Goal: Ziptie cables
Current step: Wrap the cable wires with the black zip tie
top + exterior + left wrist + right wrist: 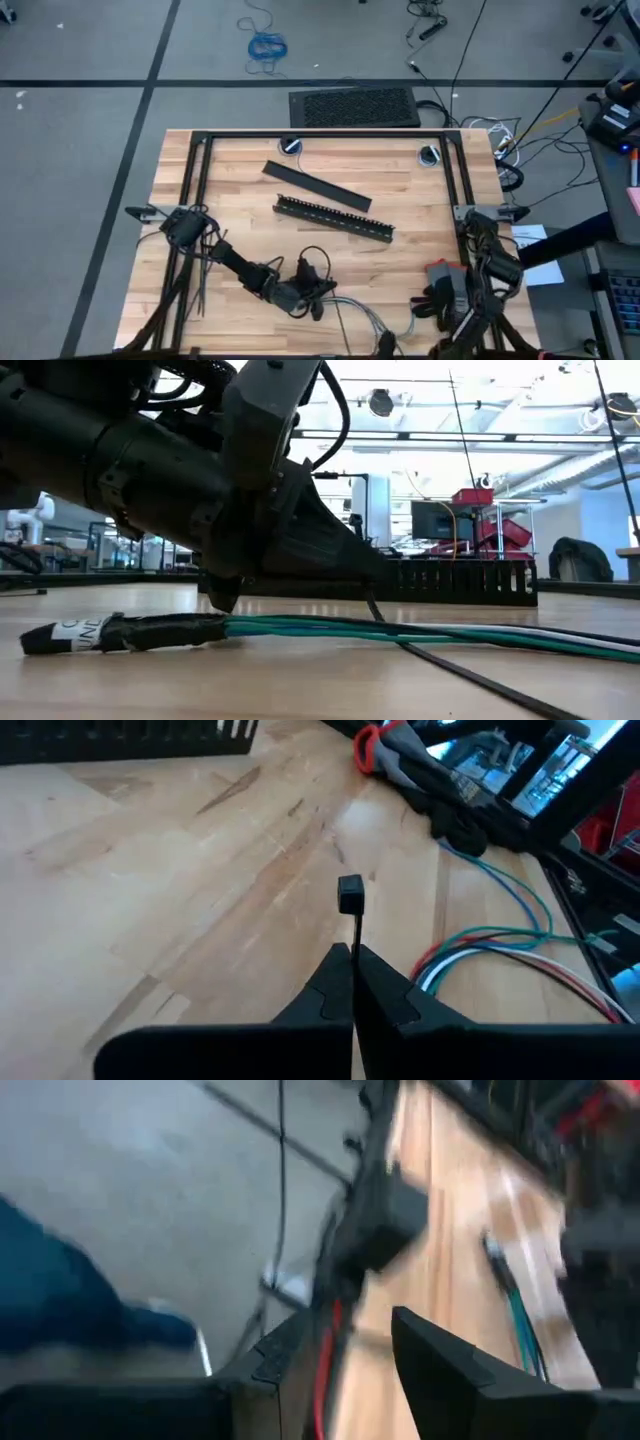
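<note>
Left tool [352,982] pinches ziptie [351,900] upright nr cables [490,945]; thin strip may twist, slip. Right tool [345,1345] open.

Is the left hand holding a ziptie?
Yes: in the left wrist view the left hand is shut on a ziptie, its head sticking out.

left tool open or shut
Shut: the left tool clamps a thin black plastic ziptie, its dark fingers pressed together.

Robotics lab, monitors [436,520], floor cabling [266,45]
</note>
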Robot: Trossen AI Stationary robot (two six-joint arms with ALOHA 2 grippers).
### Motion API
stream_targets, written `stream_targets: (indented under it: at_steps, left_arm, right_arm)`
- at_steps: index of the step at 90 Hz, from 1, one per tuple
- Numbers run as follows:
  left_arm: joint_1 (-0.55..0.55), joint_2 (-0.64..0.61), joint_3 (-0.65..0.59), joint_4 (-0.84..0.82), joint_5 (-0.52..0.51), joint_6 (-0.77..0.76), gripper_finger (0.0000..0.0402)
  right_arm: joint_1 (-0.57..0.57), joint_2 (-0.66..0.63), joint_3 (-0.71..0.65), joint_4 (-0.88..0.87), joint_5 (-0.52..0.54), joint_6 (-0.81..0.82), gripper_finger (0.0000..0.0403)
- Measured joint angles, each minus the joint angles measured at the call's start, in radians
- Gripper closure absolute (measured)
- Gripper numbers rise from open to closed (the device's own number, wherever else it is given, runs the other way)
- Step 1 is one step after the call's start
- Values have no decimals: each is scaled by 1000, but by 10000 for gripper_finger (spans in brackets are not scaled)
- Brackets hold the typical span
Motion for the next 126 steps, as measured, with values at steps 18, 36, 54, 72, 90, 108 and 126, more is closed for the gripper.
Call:
stream_targets:
  at_steps: [18, 36, 54, 72, 90, 108, 126]
  left_arm:
    - [9, 0, 0, 4, 3, -10, 402]
    - [14, 0, 0, 6, 3, -18, 402]
    - [14, 0, 0, 4, 3, -11, 401]
    - [14, 0, 0, 4, 3, -10, 402]
    - [14, 0, 0, 4, 3, -10, 402]
    - [14, 0, 0, 3, 2, -9, 402]
    - [14, 0, 0, 0, 2, -9, 402]
  right_arm:
    - [-33, 32, -14, -18, -91, 109, 273]
    - [-74, 49, -15, 109, -111, -73, 273]
    - [-98, 54, -15, 176, -148, -144, 273]
    - [-123, 56, -15, 258, -214, -222, 273]
    - [-141, 59, -16, 284, -259, -237, 273]
    - [-146, 59, -16, 318, -236, -273, 283]
    - [-147, 58, -16, 313, -201, -272, 323]
